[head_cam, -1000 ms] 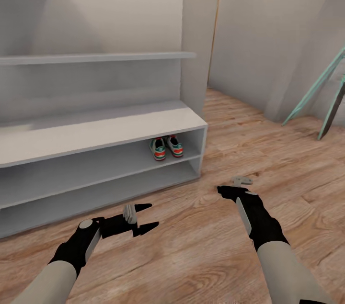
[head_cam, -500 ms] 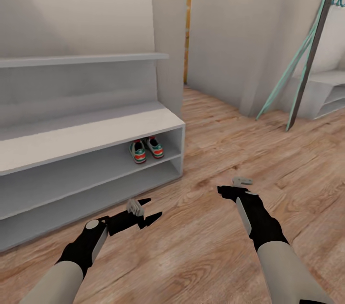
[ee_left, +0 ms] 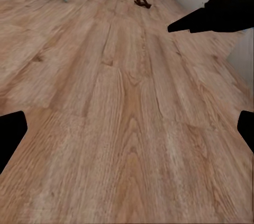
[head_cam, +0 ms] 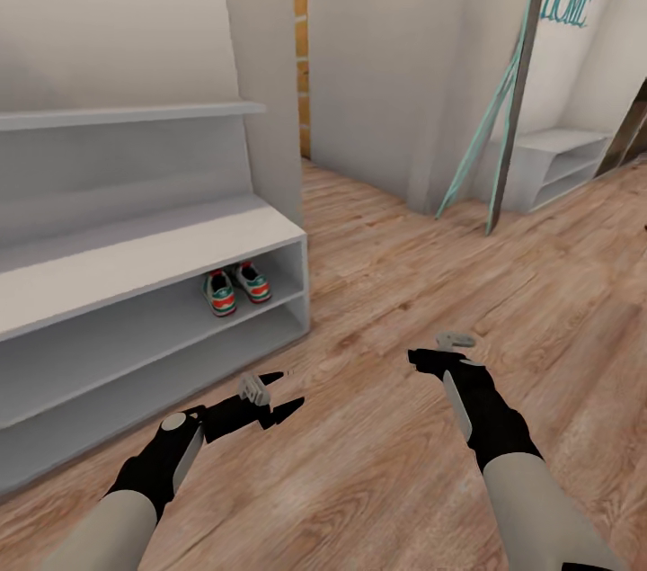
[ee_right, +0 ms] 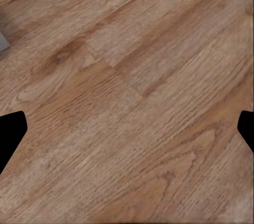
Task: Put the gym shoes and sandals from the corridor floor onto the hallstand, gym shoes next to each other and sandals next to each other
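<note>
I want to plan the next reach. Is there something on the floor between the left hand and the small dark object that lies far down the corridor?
Yes, a dark brown sandal. In the left wrist view, bare wood floor runs from the open left hand only to that sandal; beyond it lies the small dark object, possibly a sandal, too small to tell.

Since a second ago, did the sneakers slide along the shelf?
No. The gym shoes sit at the same right end of the hallstand upper tier; the camera turned right, shifting the whole picture.
</note>
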### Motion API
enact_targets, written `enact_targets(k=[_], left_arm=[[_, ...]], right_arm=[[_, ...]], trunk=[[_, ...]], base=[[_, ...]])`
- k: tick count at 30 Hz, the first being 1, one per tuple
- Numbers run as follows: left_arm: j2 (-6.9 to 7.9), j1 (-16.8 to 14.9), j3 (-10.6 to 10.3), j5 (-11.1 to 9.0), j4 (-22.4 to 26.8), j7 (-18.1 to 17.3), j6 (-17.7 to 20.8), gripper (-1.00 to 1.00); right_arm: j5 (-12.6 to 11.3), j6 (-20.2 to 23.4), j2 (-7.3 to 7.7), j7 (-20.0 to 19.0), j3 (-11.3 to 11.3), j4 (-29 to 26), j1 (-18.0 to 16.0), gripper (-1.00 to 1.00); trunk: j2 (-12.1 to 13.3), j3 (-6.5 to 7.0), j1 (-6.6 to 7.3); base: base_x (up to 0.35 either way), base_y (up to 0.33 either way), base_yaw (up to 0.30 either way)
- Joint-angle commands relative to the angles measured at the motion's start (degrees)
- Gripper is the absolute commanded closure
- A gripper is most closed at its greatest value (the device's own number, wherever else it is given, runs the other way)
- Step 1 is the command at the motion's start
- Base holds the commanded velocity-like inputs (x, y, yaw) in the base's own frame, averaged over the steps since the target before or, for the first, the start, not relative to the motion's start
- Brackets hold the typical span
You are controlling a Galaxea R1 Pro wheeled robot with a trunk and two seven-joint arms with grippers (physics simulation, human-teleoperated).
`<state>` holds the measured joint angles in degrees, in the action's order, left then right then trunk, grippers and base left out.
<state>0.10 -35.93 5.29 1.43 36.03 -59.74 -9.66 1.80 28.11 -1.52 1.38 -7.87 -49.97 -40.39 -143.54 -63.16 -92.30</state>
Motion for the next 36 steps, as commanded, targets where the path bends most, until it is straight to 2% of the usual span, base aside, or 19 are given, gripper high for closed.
enact_targets(k=[1,12,36], left_arm=[[-0.01,-0.02,0.16,0.16,0.01,-0.21,-0.27,-1.0],[-0.01,-0.02,0.16,0.16,0.0,-0.15,-0.27,-1.0],[-0.01,-0.02,0.12,0.16,-1.09,-0.12,-0.27,-1.0]], right_arm=[[0.17,0.28,-0.06,0.02,-0.12,-0.06,-0.04,-1.0],[0.18,0.28,-0.06,0.03,-0.29,-0.09,-0.04,-1.0],[0.16,0.28,-0.06,0.02,-0.66,-0.11,-0.04,-1.0]], trunk=[[-0.02,-0.03,0.01],[-0.02,0.2,0.01],[-0.02,0.71,0.01]], base=[[0.0,0.0,-0.288],[0.088,-0.045,-0.288],[0.273,-0.158,-0.288]])
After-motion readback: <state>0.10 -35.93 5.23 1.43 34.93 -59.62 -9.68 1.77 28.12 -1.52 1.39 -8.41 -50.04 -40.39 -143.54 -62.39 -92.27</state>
